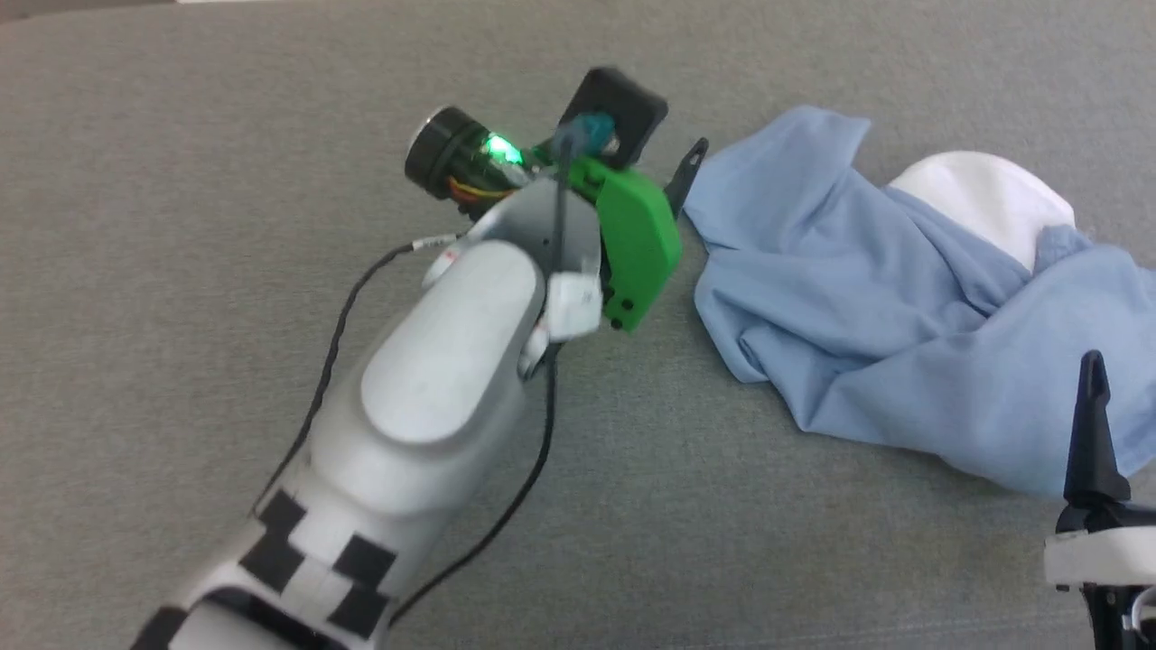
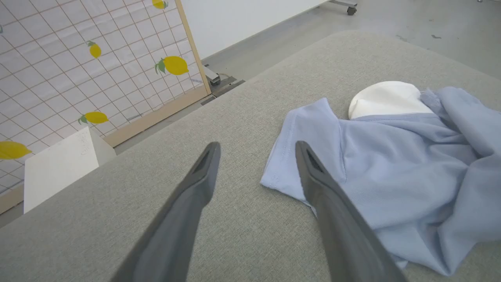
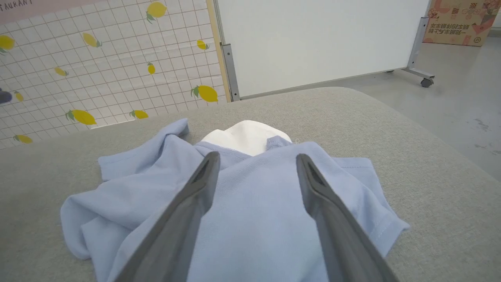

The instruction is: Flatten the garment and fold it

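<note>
The garment, a light blue T-shirt, lies crumpled on the grey padded table at the right, with a white inner patch bulging out at its far side. My left gripper reaches in from the lower left and stops just beside the shirt's left edge. In the left wrist view the left gripper is open and empty, with a sleeve hem of the garment by its right finger. My right gripper is open and hovers over the garment; one of its fingers rises at the lower right of the head view.
Beyond the table's far edge stand a lemon-patterned screen, a white box and a wheeled whiteboard. A cardboard box sits on the floor. The table is bare grey cloth left of the shirt.
</note>
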Available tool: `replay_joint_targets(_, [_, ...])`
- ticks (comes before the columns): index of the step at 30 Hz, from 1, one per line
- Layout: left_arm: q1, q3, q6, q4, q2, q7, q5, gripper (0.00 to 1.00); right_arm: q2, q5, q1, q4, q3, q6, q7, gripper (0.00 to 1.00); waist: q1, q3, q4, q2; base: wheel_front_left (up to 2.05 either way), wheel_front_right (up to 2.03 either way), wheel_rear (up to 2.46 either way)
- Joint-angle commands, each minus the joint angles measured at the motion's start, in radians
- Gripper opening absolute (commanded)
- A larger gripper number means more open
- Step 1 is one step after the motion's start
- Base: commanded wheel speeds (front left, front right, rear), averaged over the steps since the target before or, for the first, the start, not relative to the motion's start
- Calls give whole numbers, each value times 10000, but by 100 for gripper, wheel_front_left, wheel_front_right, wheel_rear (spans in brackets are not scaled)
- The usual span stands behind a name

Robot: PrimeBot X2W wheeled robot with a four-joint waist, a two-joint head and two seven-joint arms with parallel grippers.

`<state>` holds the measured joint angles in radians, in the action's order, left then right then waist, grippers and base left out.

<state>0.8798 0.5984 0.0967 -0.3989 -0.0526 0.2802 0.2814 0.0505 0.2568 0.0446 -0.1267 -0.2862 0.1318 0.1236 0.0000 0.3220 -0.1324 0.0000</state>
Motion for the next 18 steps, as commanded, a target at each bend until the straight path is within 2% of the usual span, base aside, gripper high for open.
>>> replay_joint_targets(1, [339,195,-56,-312,20,219,153,100,-3,54,-165,-30,8,-11,-1,100,0,589,-609,0,0,0,0])
replay_joint_targets(7, [1582,1253,-519,-2162,22,1702,821,100,-3,110,-345,-131,223,-11,-183,100,0,1109,-1267,0,0,0,0])
replay_joint_targets(12, [2240,1823,-918,-2948,23,2242,1222,100,-3,249,-473,-511,334,-11,-366,100,0,1558,-1680,0,0,0,0])
replay_joint_targets(18, [2693,2477,-1144,-3628,23,2730,1540,100,-3,364,-623,-752,332,-11,-464,100,0,1964,-2069,0,0,0,0])
